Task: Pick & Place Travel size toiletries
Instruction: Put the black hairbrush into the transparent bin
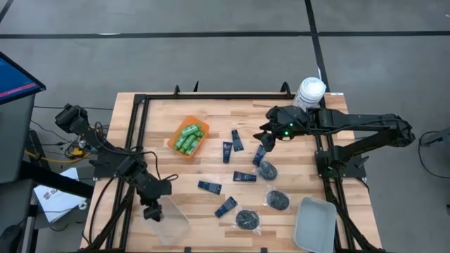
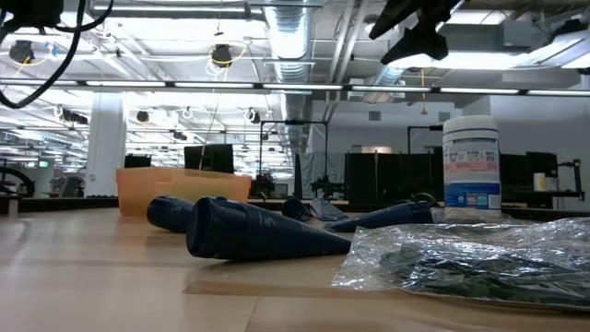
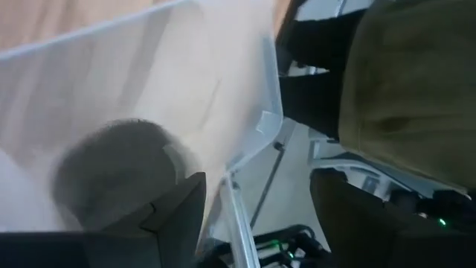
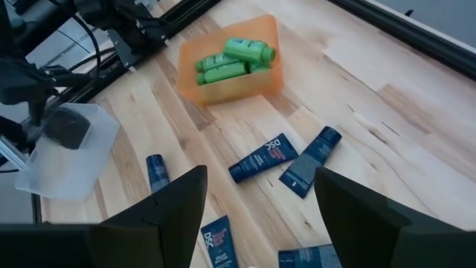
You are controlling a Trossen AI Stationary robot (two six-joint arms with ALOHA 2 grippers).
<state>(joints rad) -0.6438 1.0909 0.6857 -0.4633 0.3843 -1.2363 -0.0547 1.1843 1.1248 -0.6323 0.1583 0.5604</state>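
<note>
Two pincers open: left pincer [image 1: 152,211] over clear bin [image 1: 172,223], black packet [image 4: 68,126] dropped inside; right pincer [image 1: 268,136] hovered above navy tubes [image 1: 244,177] on worktop [image 1: 211,112]. Next pick judged needed.

Surface [image 1: 211,116]: pale wood planks, matt. Orange bin [image 4: 256,80]: translucent plastic. Green bottles [image 4: 230,61]: glossy plastic. Navy tubes [image 4: 264,158]: smooth. Packets [image 2: 461,254]: crinkled clear film. Clear tray [image 1: 172,221]: frosted plastic.

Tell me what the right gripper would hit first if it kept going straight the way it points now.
Probably the dark navy tubes lying flat on the wooden table, just ahead of the open right gripper. The orange bin of green bottles sits farther along; depth is uncertain.
</note>
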